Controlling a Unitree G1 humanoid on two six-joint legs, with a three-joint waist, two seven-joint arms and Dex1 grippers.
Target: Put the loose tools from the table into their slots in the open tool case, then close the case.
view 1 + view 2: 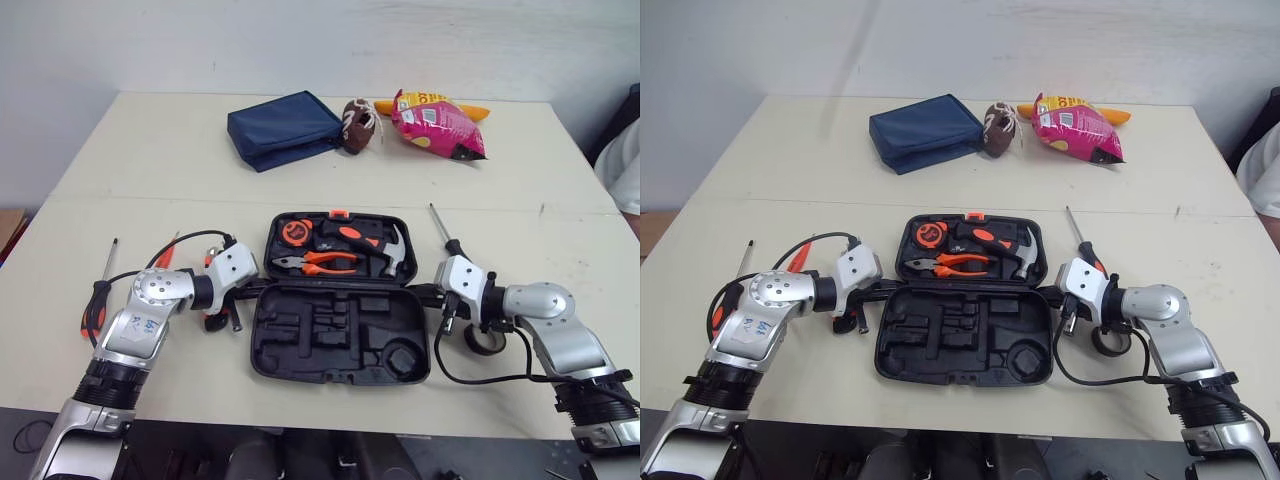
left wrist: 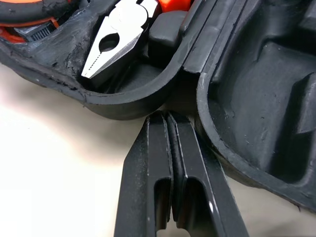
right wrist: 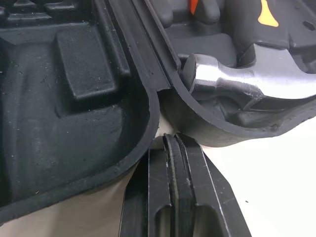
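The black tool case (image 1: 340, 340) lies open in the middle of the table. Its far half holds orange-handled pliers (image 1: 318, 264), a hammer (image 1: 395, 252) and a tape measure (image 1: 295, 231); its near half has bare moulded slots. My left gripper (image 1: 258, 290) is shut, with its tips at the case's left hinge, by the pliers' nose (image 2: 116, 42). Also shut, my right gripper (image 1: 425, 292) touches the right hinge next to the hammer head (image 3: 232, 81). Loose screwdrivers lie at the left (image 1: 100, 290) and the right (image 1: 440, 228). A black tape roll (image 1: 485, 342) sits under my right arm.
A blue pouch (image 1: 285, 130), a small shoe and a pink snack bag (image 1: 438, 125) lie along the table's far side. At the right edge a person's sleeve (image 1: 622, 165) shows. A thin orange tool (image 1: 165, 250) lies behind my left arm.
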